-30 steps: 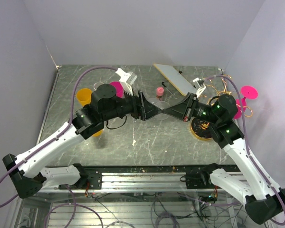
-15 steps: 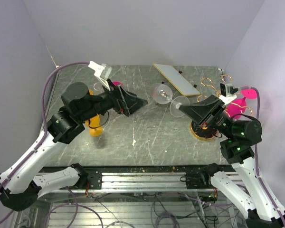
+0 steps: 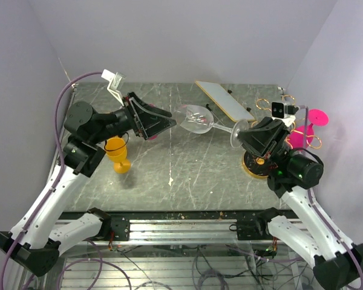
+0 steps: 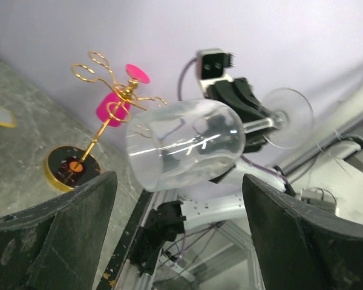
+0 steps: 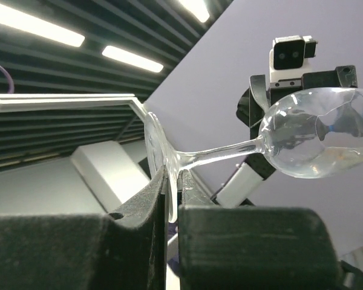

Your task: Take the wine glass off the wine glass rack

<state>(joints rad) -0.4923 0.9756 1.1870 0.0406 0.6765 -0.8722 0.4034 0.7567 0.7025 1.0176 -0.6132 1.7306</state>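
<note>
Two grippers face each other over the middle of the table (image 3: 187, 175). The right gripper (image 3: 242, 134) is clamped on the rim of the foot of the clear glass (image 3: 196, 118). It holds the glass in the air, off the rack (image 3: 254, 166) and lying nearly level. The bowl points toward 10 o'clock from the foot. The left gripper (image 3: 166, 124) sits just beside the bowl at its 9 o'clock. Its fingers (image 4: 54, 229) are spread wide and not touching the glass. The rack stands at the table's 3 o'clock, partly hidden behind the right arm, with a pink glass (image 3: 302, 136) hanging from one loop. An orange glass (image 3: 116, 148) stands upright at 9 o'clock, below the left arm. A white board (image 3: 224, 99) lies at 1 o'clock near the back wall.
</note>
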